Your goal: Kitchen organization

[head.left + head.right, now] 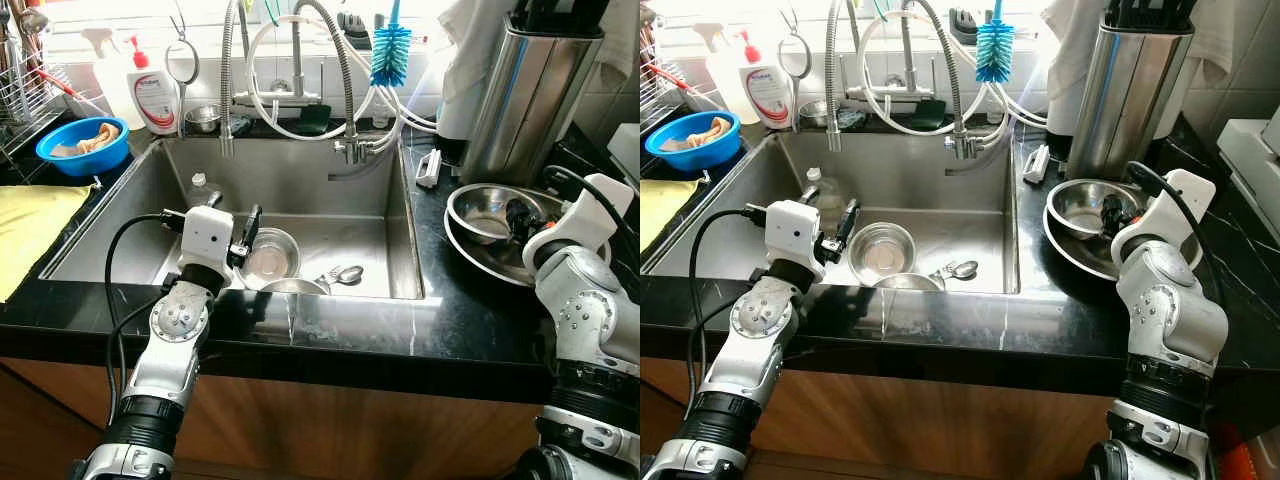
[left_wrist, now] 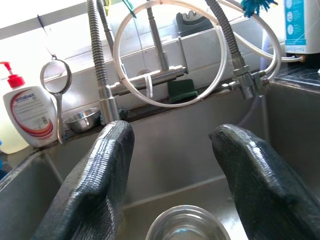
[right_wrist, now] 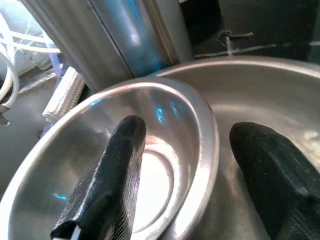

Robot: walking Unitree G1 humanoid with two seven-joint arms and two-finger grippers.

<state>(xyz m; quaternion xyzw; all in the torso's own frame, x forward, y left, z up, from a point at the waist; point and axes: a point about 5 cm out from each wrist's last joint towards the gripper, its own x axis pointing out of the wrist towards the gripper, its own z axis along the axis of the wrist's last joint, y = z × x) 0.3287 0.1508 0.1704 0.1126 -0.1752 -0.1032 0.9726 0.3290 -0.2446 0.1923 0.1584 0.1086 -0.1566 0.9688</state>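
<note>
Worktop (image 1: 330, 335): black stone edge nearest the camera, both arms reaching over it.
Left gripper (image 1: 244, 238): poised over the sink (image 1: 300, 185), fingers (image 2: 95, 175) spread and empty, pointing about level at the sink's back wall and tap.
Right gripper (image 3: 187, 177): fingers released astride the bowl (image 3: 150, 165) rim, one inside, one outside, apparently ready to pinch it.
Bowl: nested in a basin (image 1: 480, 262) on the worktop right of the sink, likely stacked for storing.
Spoon (image 1: 340, 275): lies on the sink floor beside the cup.

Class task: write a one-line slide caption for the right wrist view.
Open right gripper straddling the rim of a small steel bowl nested inside a larger steel basin.
</note>
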